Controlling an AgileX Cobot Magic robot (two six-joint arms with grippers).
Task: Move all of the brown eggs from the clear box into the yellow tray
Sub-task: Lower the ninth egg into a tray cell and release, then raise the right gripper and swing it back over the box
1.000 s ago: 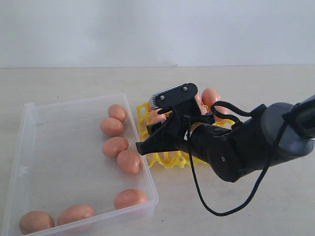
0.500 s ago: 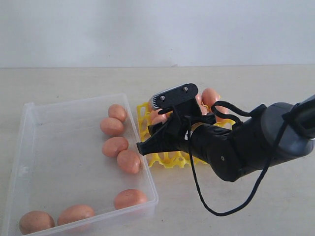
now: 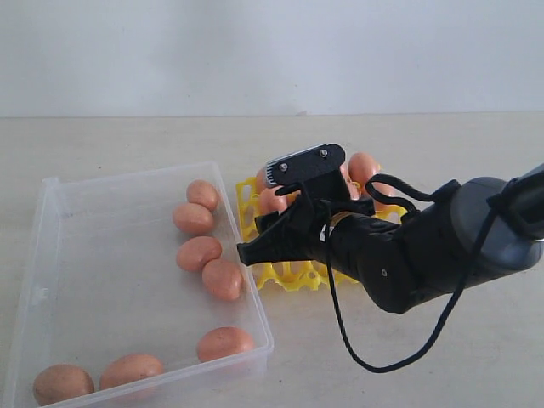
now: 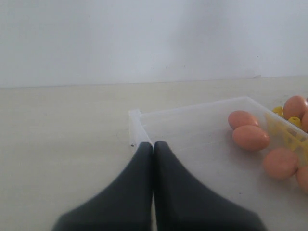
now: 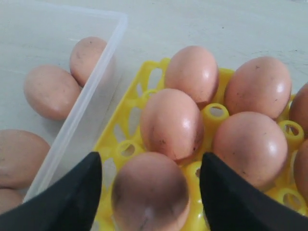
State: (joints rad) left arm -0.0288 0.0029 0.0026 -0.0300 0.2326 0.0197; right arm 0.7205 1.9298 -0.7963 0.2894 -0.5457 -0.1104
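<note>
My right gripper [image 5: 150, 159] hovers open over the yellow tray [image 5: 127, 149]. A brown egg [image 5: 150, 192] sits in a tray cup between its fingers, with a gap on each side. Several more eggs [image 5: 171, 122] fill neighbouring cups. In the exterior view this gripper [image 3: 255, 238] covers the near left part of the tray [image 3: 293, 276]. The clear box [image 3: 127, 174] lies left of the tray with several brown eggs [image 3: 198, 252] along its right side and front. My left gripper [image 4: 153, 144] is shut and empty at a corner of the clear box [image 4: 192, 108].
The tray stands close against the clear box's right wall [image 3: 246, 255]. The right arm's dark body [image 3: 425, 246] and a looping black cable [image 3: 399, 340] hang over the table right of the tray. A pale wall [image 3: 272, 51] backs the table.
The right gripper's jaws have spread wider, letting go of the egg in the tray cup, and the gripper has shifted slightly sideways. The eggs in the clear box have not moved.
</note>
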